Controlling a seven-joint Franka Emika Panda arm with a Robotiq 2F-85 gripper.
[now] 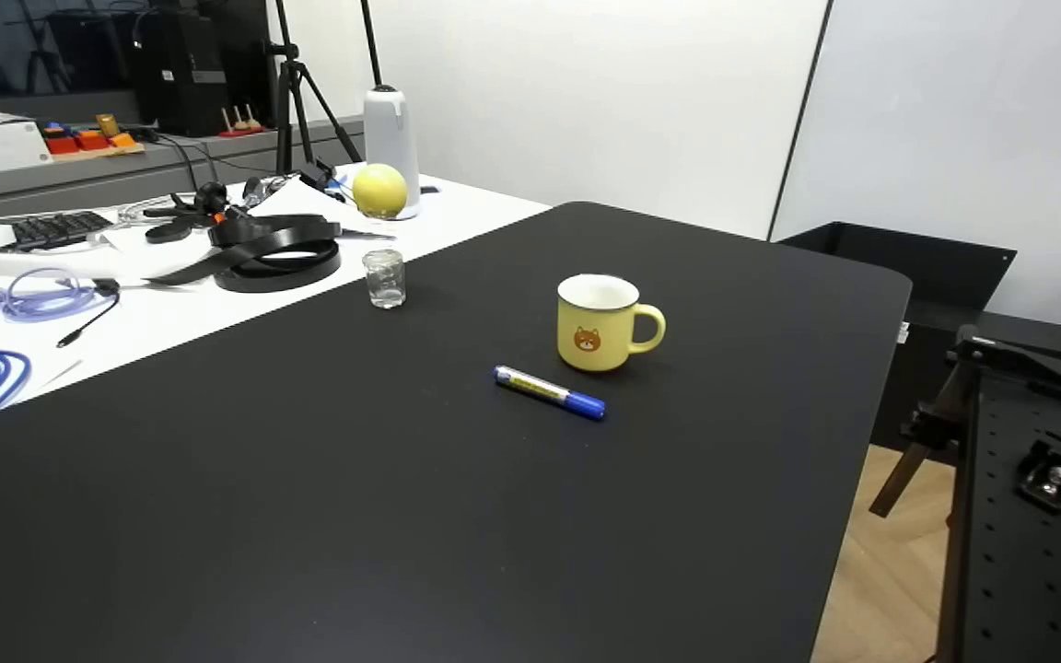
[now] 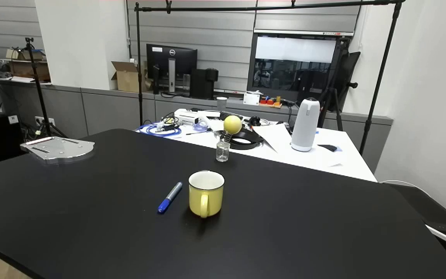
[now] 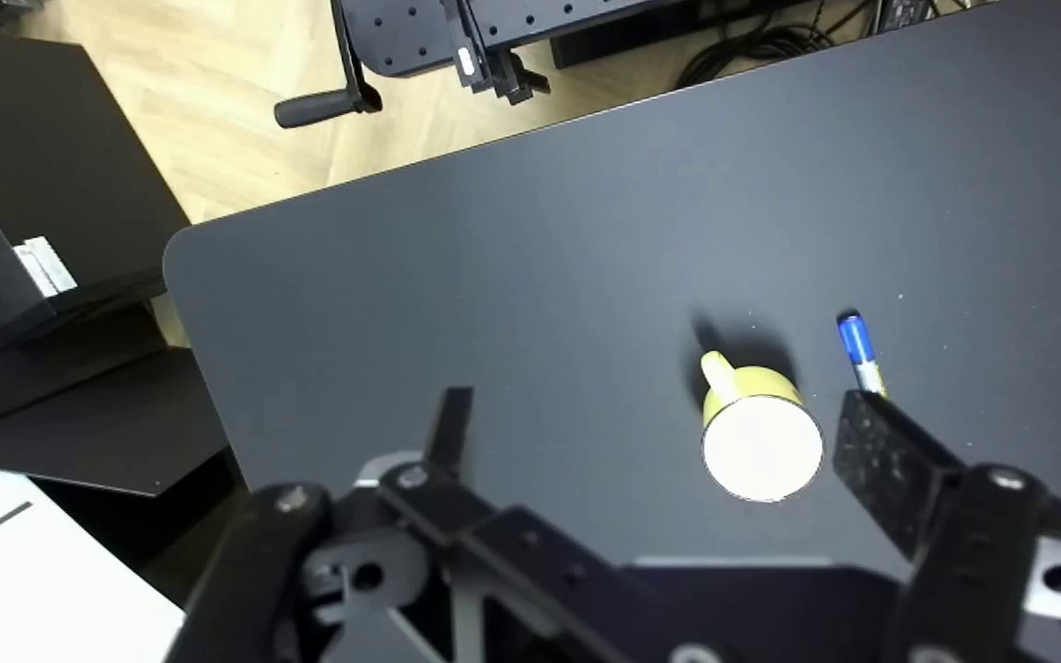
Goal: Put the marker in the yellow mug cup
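Note:
The yellow mug cup [image 1: 597,324] stands upright on the black table, with a dog face on its side. It also shows in an exterior view [image 2: 206,199] with its handle facing that camera, and in the wrist view [image 3: 752,442]. The marker [image 1: 549,392] lies on the table beside the mug, apart from it, with its blue cap end at one side. It also shows in an exterior view [image 2: 170,197]. In the wrist view the marker [image 3: 857,350] is partly hidden behind the right finger. My gripper [image 3: 659,396] is open and empty above the table; it is out of both exterior views.
A small glass jar [image 1: 385,279] stands near the white table, where a yellow ball [image 1: 379,191], a white cylindrical device [image 1: 391,152], black straps [image 1: 282,253] and cables lie. A silver plate [image 2: 61,148] lies on the black table's far left. The table edge [image 3: 457,155] shows in the wrist view.

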